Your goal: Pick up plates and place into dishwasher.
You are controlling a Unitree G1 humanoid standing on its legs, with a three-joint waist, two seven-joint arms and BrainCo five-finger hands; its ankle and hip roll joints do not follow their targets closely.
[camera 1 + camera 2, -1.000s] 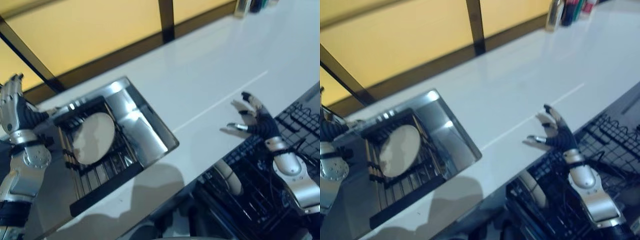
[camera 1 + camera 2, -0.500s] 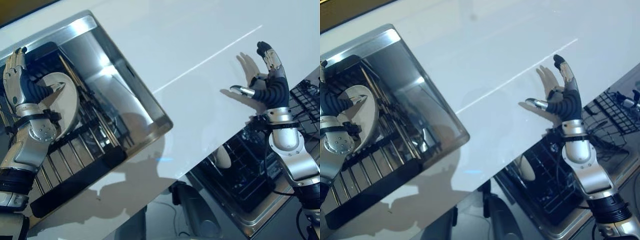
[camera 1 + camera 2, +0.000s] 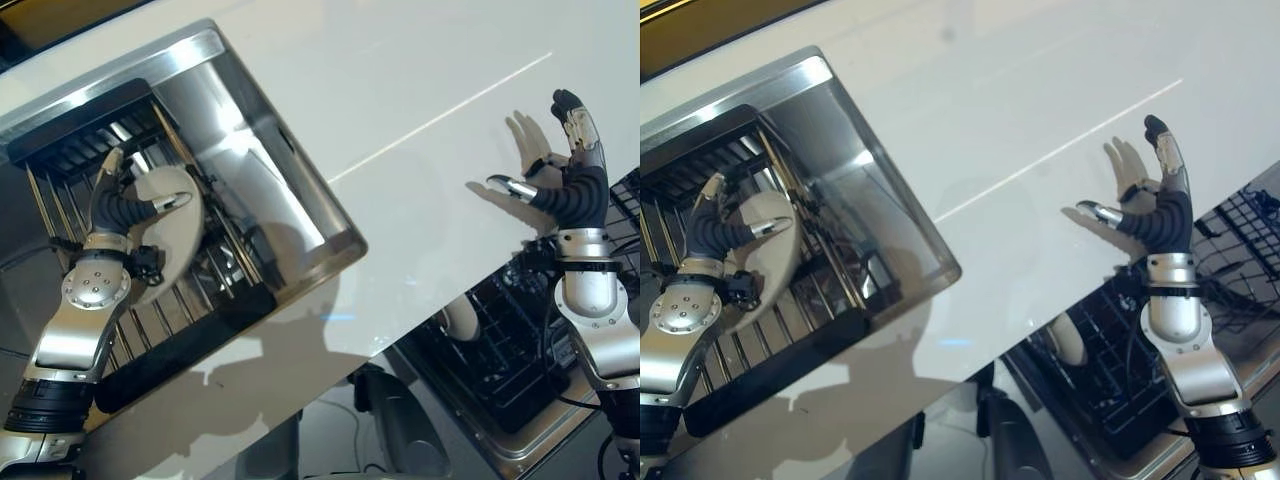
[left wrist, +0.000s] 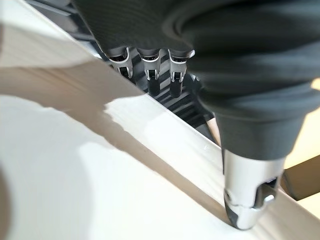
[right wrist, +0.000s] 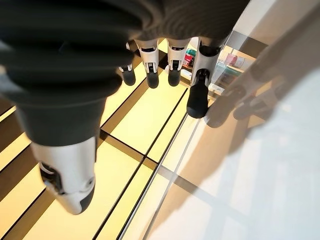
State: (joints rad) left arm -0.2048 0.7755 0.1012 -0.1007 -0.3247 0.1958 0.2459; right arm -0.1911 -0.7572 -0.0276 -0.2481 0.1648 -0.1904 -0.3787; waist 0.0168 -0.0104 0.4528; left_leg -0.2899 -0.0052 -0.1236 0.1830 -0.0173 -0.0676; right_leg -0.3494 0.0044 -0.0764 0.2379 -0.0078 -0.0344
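plate (image 3: 160,235) leans in the rack (image 3: 120,160) inside the steel sink (image 3: 290,200) | left hand (image 3: 118,205) is open around its rim, thumb on the face, fingers behind; 0.5 s ago it was higher beside the plate | right hand (image 3: 565,170) spread wide, empty, above the white worktop (image 3: 400,90) near the dishwasher basket (image 3: 500,350), unchanged | no print legible

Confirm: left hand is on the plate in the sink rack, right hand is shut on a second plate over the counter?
Not quite. The left hand is on the plate in the sink rack, but the right hand is open and empty over the counter, as the right eye view shows.
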